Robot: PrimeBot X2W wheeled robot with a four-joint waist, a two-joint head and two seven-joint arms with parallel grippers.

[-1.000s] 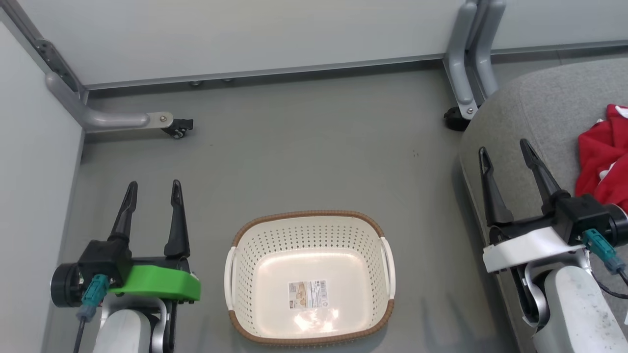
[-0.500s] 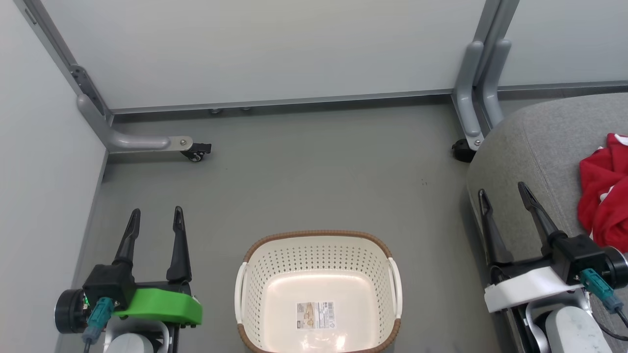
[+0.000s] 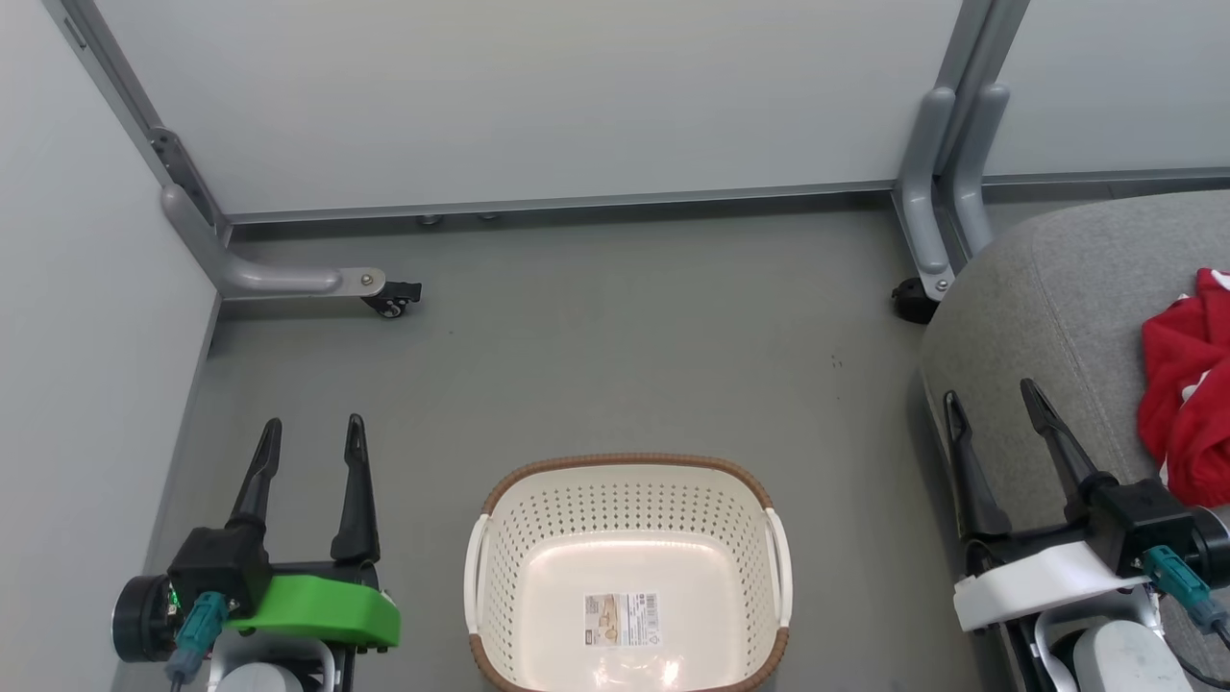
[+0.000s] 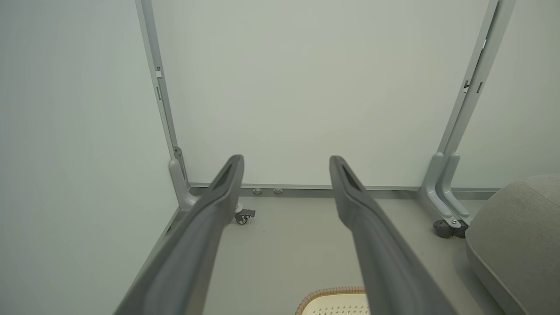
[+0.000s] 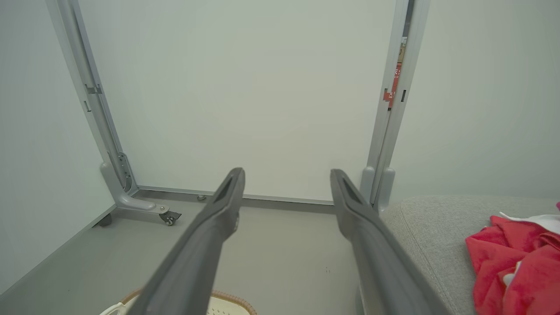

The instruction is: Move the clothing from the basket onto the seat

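**Head camera tilted up; arms parked, basket bare**

Whole head view has shifted since a second ago, which is camera motion and not the basket's (image 3: 625, 462). Nearest, the basket base shows just its paper label (image 3: 623, 618), no fabric. Left gripper (image 3: 314, 423) sits left of basket and right gripper (image 3: 990, 390) right of it, both with fingers apart, holding nothing. Farther right of basket, red clothing (image 3: 1184, 423) is heaped on the seat (image 3: 1038, 288). Judgement: transfer looks done. Keep fingers off the heap and check its cropped edge.

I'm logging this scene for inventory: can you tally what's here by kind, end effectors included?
Laundry basket: 1
Grey seat: 1
Red clothing heap: 1, garments indistinguishable
End effectors: 2, left end effector, right end effector
Caster wheels: at least 4
Total: at least 9
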